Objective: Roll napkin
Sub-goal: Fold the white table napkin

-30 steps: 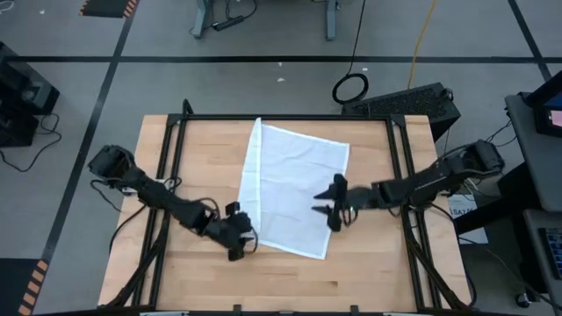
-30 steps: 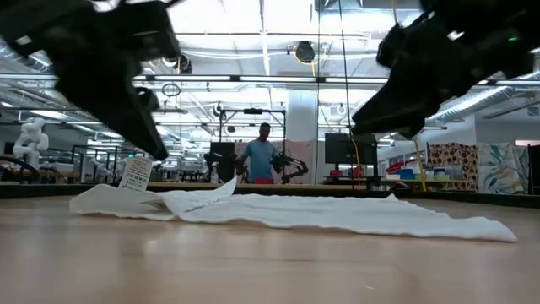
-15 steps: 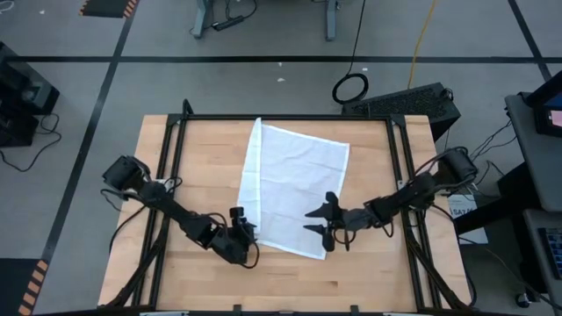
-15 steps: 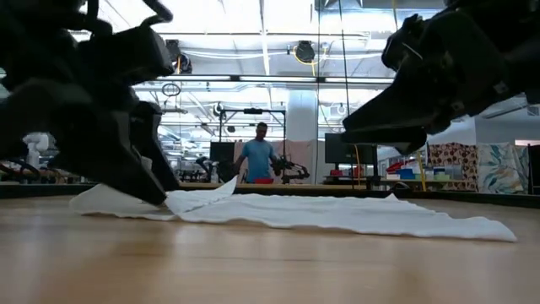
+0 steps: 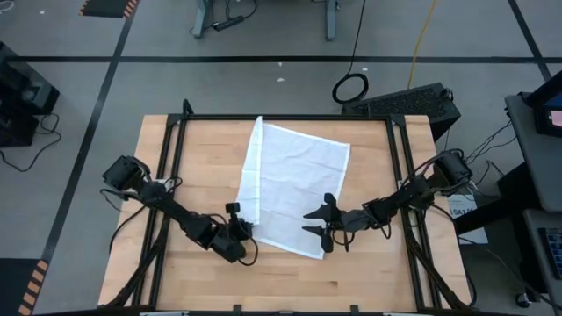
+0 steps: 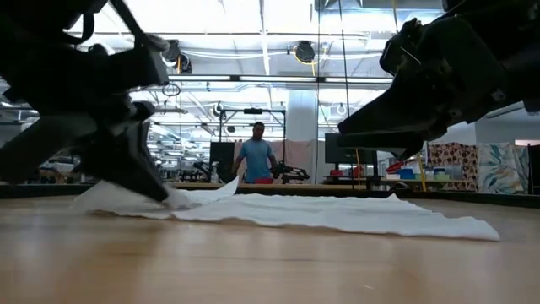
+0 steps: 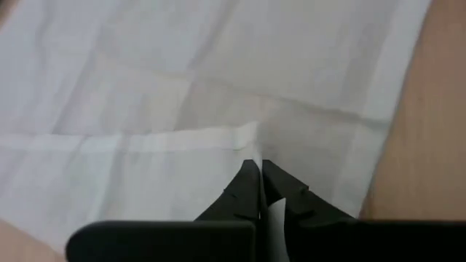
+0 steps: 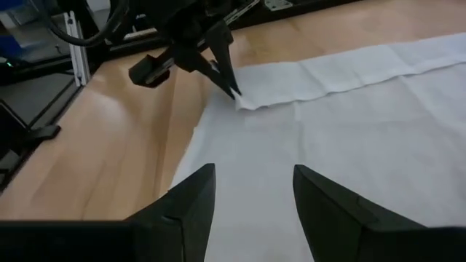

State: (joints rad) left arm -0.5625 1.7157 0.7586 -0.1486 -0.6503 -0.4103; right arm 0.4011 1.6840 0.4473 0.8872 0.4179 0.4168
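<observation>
Only the left gripper is down at the near edge of the napkin [image 5: 291, 188], which lies spread on the wooden table [image 5: 378, 268], one long side already folded over in a narrow strip. Left gripper [image 5: 245, 229] sits at the near-left corner; in its wrist view the fingers [image 7: 247, 191] are pressed together with a sliver of white cloth caught between them — a thin pinch on the hem near the fold line. Right gripper [image 5: 316, 221] hovers over the near-right part of the cloth, fingers [image 8: 188, 200] spread wide with bare fabric showing between them, holding nothing. Judgement: roll not yet started; both corners need to be held before the edge is turned. Risks from here — the left pinch holds very little fabric, so any pull could slip it free and leave the corner flat. If the right gripper closes without reaching the table it may catch no cloth, or bunch up a ridge. Uneven lift between the two sides would skew the roll, since the napkin already lies at an angle to the table edge.
</observation>
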